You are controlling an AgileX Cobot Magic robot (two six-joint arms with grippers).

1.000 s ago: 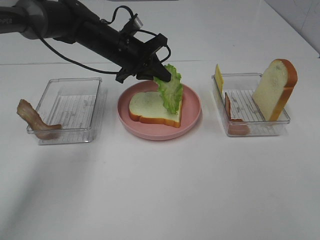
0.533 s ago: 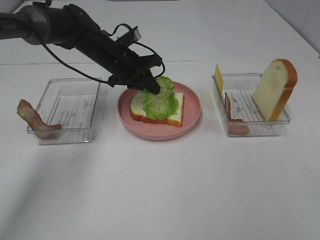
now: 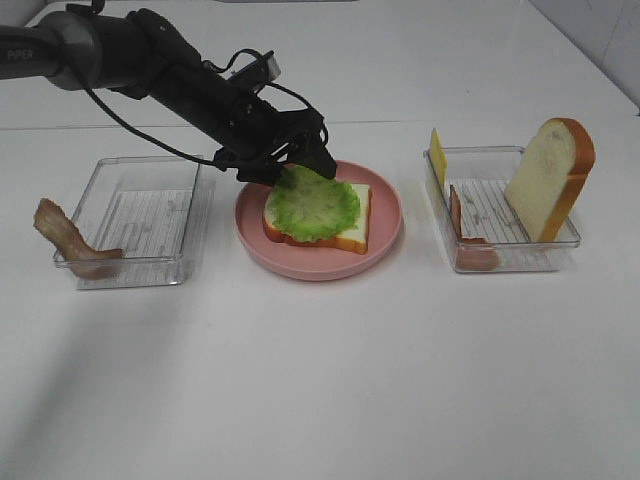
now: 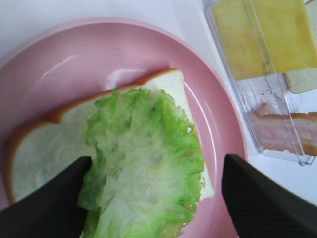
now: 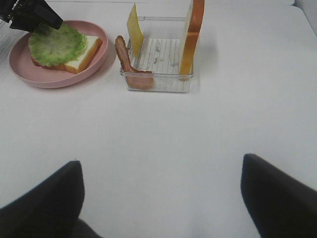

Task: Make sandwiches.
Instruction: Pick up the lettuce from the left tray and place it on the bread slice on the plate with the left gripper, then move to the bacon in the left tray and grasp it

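A white bread slice point(image 3: 356, 218) with an orange-brown crust lies on the round pink plate point(image 3: 312, 270). Ruffled green lettuce point(image 3: 312, 203) rests flat on it. My left gripper point(image 3: 297, 165) hovers open over the lettuce's far edge, and in the left wrist view its fingers point(image 4: 44, 210) stand either side of the lettuce point(image 4: 143, 158), holding nothing. A second bread slice point(image 3: 548, 180) stands upright in the right tray point(image 3: 520, 262), with a yellow cheese slice point(image 3: 437, 155) and a bacon strip point(image 3: 458, 214). My right gripper point(image 5: 158, 198) is open above bare table.
A clear tray point(image 3: 140, 275) stands left of the plate, with another bacon strip point(image 3: 62, 235) draped over its left edge. The white table stretches in front of the plate and trays. The left arm reaches in from the far left.
The lettuce hung from my shut left gripper above the plate. It came down flat onto the bread, and the gripper opened and let go of it. The right arm has not moved.
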